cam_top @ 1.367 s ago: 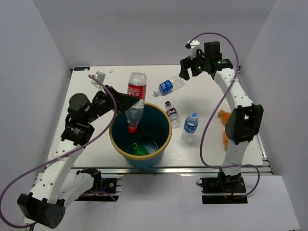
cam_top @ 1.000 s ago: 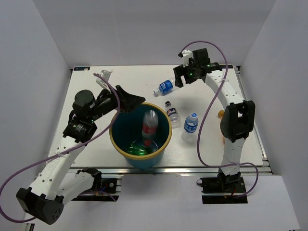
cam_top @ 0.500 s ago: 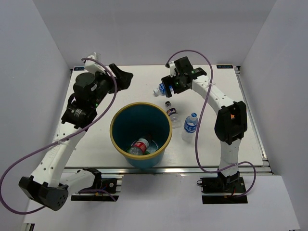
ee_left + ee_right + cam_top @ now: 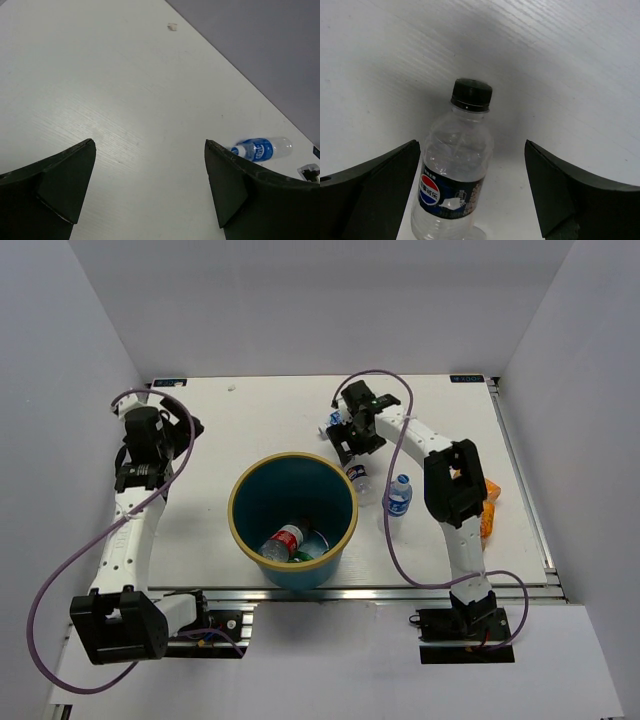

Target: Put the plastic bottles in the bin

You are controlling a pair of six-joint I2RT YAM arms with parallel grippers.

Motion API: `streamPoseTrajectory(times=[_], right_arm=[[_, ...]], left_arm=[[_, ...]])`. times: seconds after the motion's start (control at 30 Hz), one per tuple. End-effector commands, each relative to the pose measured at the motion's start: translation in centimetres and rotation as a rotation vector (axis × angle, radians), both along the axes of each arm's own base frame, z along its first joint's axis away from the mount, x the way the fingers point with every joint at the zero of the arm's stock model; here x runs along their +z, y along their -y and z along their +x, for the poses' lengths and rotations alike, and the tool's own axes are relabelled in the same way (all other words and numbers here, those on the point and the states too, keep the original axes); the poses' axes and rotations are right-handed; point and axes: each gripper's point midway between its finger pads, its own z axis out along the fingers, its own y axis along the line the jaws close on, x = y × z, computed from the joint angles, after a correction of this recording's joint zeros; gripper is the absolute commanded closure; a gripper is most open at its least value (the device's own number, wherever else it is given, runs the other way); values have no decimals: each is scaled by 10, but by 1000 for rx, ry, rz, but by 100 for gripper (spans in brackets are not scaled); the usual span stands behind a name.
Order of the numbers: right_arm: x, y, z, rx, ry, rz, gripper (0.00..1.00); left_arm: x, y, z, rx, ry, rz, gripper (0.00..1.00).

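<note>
The teal bin (image 4: 234, 508) with its tan rim stands mid-table; a red-labelled bottle (image 4: 285, 540) and a green bottle (image 4: 312, 549) lie inside. My right gripper (image 4: 352, 445) hangs open just behind the bin, over a clear dark-labelled bottle (image 4: 359, 480). In the right wrist view that black-capped bottle (image 4: 454, 180) shows between the spread fingers (image 4: 472, 145), nearer the left one, untouched. A blue-labelled bottle (image 4: 332, 423) lies behind, mostly hidden by the right arm, also seen as the blue-labelled bottle (image 4: 260, 149). My left gripper (image 4: 186, 426) is open at the far left, over bare table (image 4: 150, 145).
Another blue-labelled bottle (image 4: 399, 495) stands upright right of the bin. Orange bottles (image 4: 488, 502) lie at the right edge, partly behind the right arm. A small white scrap (image 4: 172, 26) sits near the back wall.
The red-labelled bottle dropped from my left gripper into the bin. The left arm swung back to the far left. The right arm came forward and down over the dark-labelled bottle.
</note>
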Motion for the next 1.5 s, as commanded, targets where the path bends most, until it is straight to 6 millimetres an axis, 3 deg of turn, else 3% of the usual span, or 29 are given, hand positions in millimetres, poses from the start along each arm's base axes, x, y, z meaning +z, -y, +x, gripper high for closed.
streamPoseTrajectory(times=[0.0, 0.27, 0.4, 0.43, 0.5, 0.63, 0.77, 0.8, 0.83, 0.87, 0.9, 0.93, 0.97, 1.0, 1.03, 1.07, 1.2, 1.37, 1.4, 1.47], right_arm=[[11, -3, 6, -3, 32, -28, 11], [-15, -7, -2, 16, -22, -80, 12], [-7, -10, 4, 6, -3, -71, 36], [0, -11, 6, 1, 12, -66, 50], [29, -13, 16, -11, 80, -43, 59], [89, -17, 22, 1, 191, 23, 64], [172, -25, 19, 73, 351, 144, 65], [209, -28, 11, 119, 419, 201, 65], [230, -35, 5, 169, 453, 259, 65], [265, -38, -12, 226, 511, 316, 65], [283, -47, -29, 333, 546, 357, 60], [288, -50, -43, 385, 556, 363, 60], [318, -57, -72, 455, 625, 404, 60], [327, -63, -91, 526, 641, 444, 60], [319, -70, -107, 606, 632, 453, 60], [340, -77, -137, 691, 684, 507, 60], [343, -100, -213, 943, 628, 637, 62], [317, -132, -268, 1154, 490, 643, 54], [308, -132, -276, 1178, 438, 618, 45], [314, -144, -277, 1198, 428, 621, 32]], left_arm=[[-6, -17, -5, 51, -1, -20, 2], [-20, -38, -13, 115, -21, -27, 2], [-26, -41, -13, 121, -31, -39, 2], [-26, -42, -13, 124, -31, -38, 2], [-27, -43, -14, 127, -34, -38, 2], [-28, -42, -14, 122, -34, -33, 2], [-30, -41, -15, 112, -37, -30, 2], [-32, -40, -15, 104, -43, -31, 2], [-33, -39, -15, 101, -43, -33, 2], [-35, -38, -14, 96, -45, -33, 2], [-38, -36, -15, 82, -46, -36, 2], [-37, -35, -14, 74, -35, -39, 2], [-38, -33, -13, 62, -33, -42, 2], [-38, -30, -13, 45, -26, -44, 2], [-39, -26, -11, 24, -19, -52, 2], [-40, -26, -11, 21, -16, -48, 2], [-45, -21, -12, -6, -27, -57, 2], [-52, -23, -14, -2, -48, -47, 2], [-53, -22, -15, -3, -51, -45, 2], [-55, -22, -14, -8, -55, -42, 2]])
